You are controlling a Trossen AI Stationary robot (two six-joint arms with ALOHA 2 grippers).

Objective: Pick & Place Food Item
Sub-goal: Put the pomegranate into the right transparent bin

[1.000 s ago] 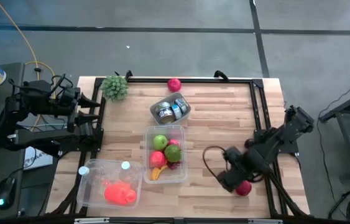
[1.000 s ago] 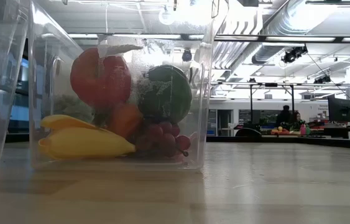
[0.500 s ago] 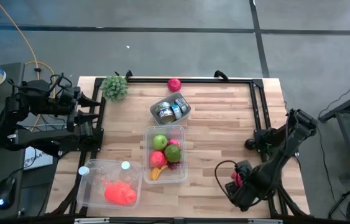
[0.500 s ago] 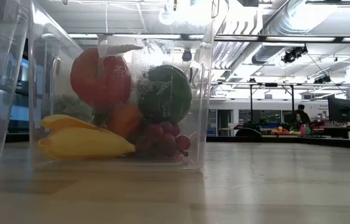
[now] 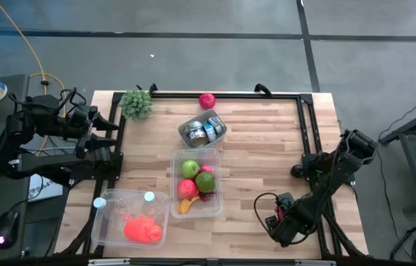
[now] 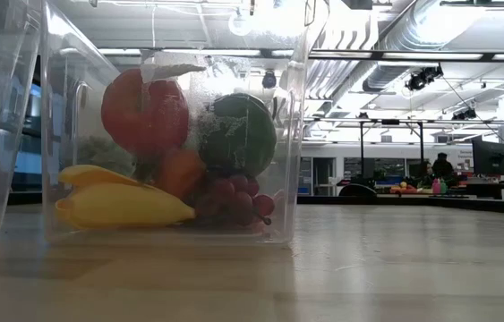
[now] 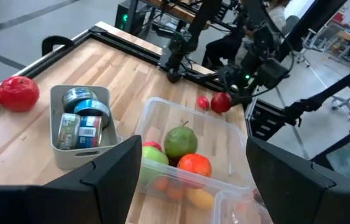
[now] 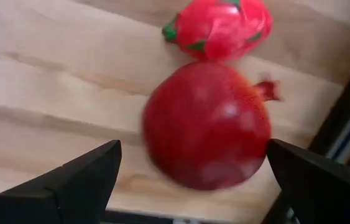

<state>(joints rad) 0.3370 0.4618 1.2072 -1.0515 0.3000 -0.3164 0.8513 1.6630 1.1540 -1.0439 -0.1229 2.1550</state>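
The right wrist view shows a pomegranate lying between the wide-open right gripper fingers, ungripped, near the table's front right corner, a small red fruit touching it. The left gripper waits partly open, empty. Can labels are unreadable.

Open lab hall: exposed ceiling ducts, distant workbenches.
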